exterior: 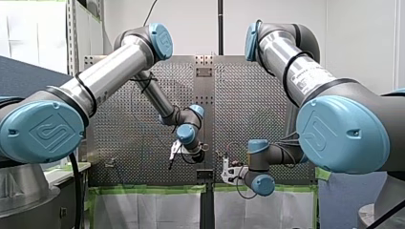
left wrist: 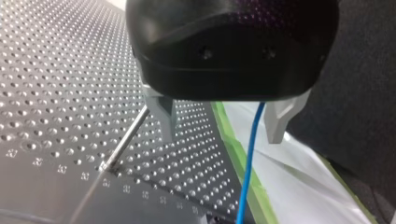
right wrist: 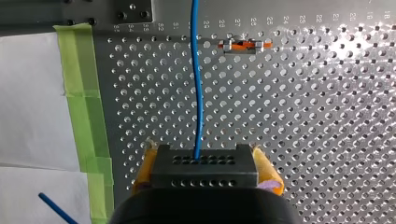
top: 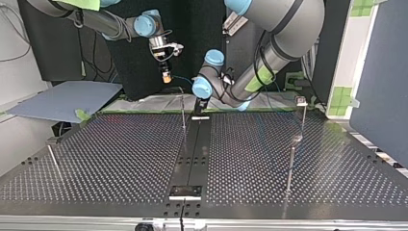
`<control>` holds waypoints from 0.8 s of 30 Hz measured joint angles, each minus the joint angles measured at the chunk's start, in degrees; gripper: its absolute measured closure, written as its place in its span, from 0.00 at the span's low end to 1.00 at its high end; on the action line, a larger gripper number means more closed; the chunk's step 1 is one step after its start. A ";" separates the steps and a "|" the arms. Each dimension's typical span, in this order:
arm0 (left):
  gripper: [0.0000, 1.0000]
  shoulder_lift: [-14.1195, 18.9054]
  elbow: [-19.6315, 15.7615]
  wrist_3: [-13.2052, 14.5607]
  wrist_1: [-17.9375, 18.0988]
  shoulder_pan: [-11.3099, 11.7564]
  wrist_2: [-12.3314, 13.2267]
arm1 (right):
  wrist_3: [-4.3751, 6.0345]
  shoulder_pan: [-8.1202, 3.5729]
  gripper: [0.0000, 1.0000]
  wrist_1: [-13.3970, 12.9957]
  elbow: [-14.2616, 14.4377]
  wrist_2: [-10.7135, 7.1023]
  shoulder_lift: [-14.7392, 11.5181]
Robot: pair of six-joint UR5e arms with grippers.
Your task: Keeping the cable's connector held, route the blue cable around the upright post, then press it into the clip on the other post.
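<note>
closest in, my right claw (right wrist: 204, 154) is clenching the dark connector (right wrist: 205, 173) between its yellow pads (right wrist: 144, 169), and the blue cable (right wrist: 198, 93) is running from it out over the perforated desk (right wrist: 303, 140). further along, my left claw (left wrist: 222, 130) is hanging released, the cable passing loose between its metal fingers (left wrist: 161, 114), with the upright post (left wrist: 123, 140) just beside. beyond, the orange clip (right wrist: 240, 45) is sitting empty, so routing and pressing are both looking left to do.

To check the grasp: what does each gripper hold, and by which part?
My right gripper holds the connector by its sides; my left gripper, open, only straddles the blue cable.
</note>
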 joint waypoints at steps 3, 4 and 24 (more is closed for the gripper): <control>0.54 0.00 0.00 0.33 0.07 -0.08 -0.97 | -0.06 -0.01 1.00 0.03 0.01 -0.01 0.01; 0.54 0.00 0.01 0.43 0.14 -0.12 -1.24 | -0.09 -0.01 1.00 0.04 0.02 -0.01 0.01; 0.99 -0.07 -0.12 0.22 3.68 -1.78 -2.26 | -0.15 -1.20 1.00 0.19 -0.02 -0.01 0.05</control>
